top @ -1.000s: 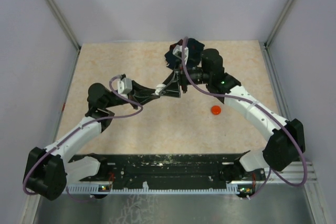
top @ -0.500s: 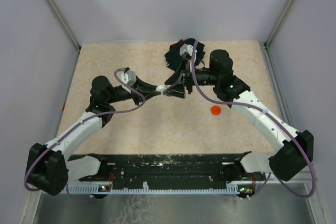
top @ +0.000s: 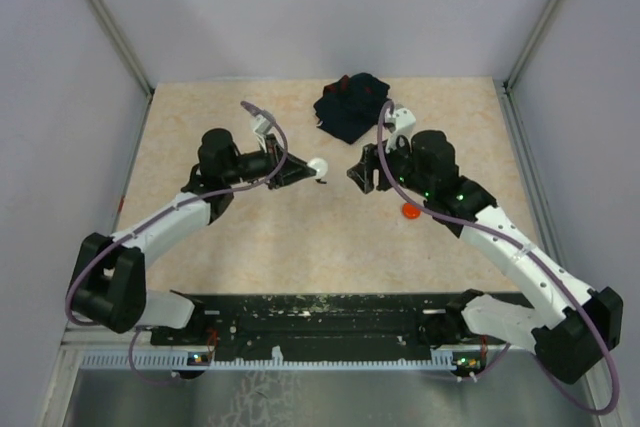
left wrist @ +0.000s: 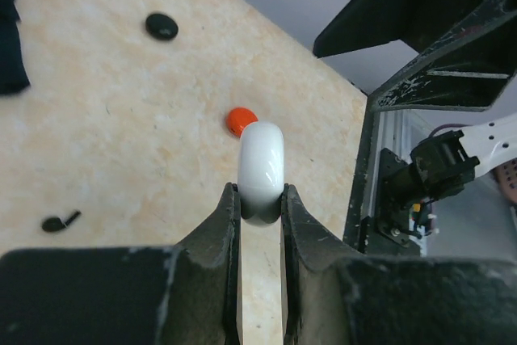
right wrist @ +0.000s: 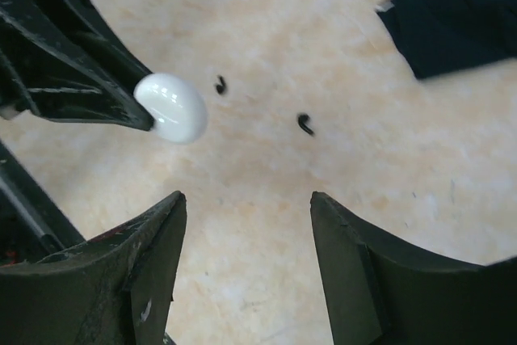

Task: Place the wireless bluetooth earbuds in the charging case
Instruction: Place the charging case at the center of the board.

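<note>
My left gripper (left wrist: 260, 191) (top: 308, 171) is shut on a white round charging case (left wrist: 261, 166) (top: 318, 166), held edge-on above the table. The same white case (right wrist: 171, 107) shows at the left gripper's tip in the right wrist view. My right gripper (right wrist: 246, 198) (top: 360, 173) stands open and empty, a short way right of the case and facing it. Two tiny black earbuds (right wrist: 220, 84) (right wrist: 304, 124) lie on the table beyond the right gripper's fingers. One black earbud (left wrist: 59, 221) shows at the lower left of the left wrist view.
A dark navy cloth (top: 352, 105) (right wrist: 456, 10) lies at the back centre. An orange-red puck (top: 410, 211) (left wrist: 240, 120) sits under the right arm, and a black puck (left wrist: 161, 26) lies further off. Grey walls close three sides; a black rail (top: 320, 322) runs along the near edge.
The two grippers, close together by the cloth a second ago, have drawn apart. The left one moved slightly right with the white case; the right one pulled back to the right.
</note>
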`<action>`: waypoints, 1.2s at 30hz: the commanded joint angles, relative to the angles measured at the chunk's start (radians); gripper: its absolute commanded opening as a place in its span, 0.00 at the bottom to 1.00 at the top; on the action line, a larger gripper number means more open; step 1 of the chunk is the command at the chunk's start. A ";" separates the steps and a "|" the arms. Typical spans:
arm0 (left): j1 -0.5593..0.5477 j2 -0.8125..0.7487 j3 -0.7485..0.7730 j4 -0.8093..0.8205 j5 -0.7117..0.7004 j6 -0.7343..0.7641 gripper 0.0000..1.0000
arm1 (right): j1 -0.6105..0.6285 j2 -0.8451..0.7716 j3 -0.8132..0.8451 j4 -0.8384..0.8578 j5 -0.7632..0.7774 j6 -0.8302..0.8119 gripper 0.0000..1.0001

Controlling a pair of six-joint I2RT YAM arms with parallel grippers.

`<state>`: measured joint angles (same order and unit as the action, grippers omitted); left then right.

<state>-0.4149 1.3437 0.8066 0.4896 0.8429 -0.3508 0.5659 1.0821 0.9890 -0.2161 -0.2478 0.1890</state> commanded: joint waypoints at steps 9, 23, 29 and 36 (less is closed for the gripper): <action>-0.140 0.245 -0.020 0.056 -0.127 -0.318 0.01 | -0.009 -0.138 -0.188 -0.003 0.399 0.253 0.78; -0.330 0.576 0.138 0.013 -0.183 -0.324 0.20 | -0.008 -0.238 -0.348 0.141 0.465 0.183 0.94; -0.371 0.607 0.157 -0.106 -0.228 -0.274 0.31 | -0.009 -0.221 -0.340 0.126 0.498 0.184 0.93; -0.395 0.614 0.166 -0.178 -0.260 -0.236 0.35 | -0.009 -0.185 -0.338 0.135 0.500 0.187 0.93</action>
<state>-0.7990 1.9556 0.9451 0.3592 0.6136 -0.6296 0.5648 0.8833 0.6163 -0.1196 0.2287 0.3855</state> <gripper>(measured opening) 0.340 0.930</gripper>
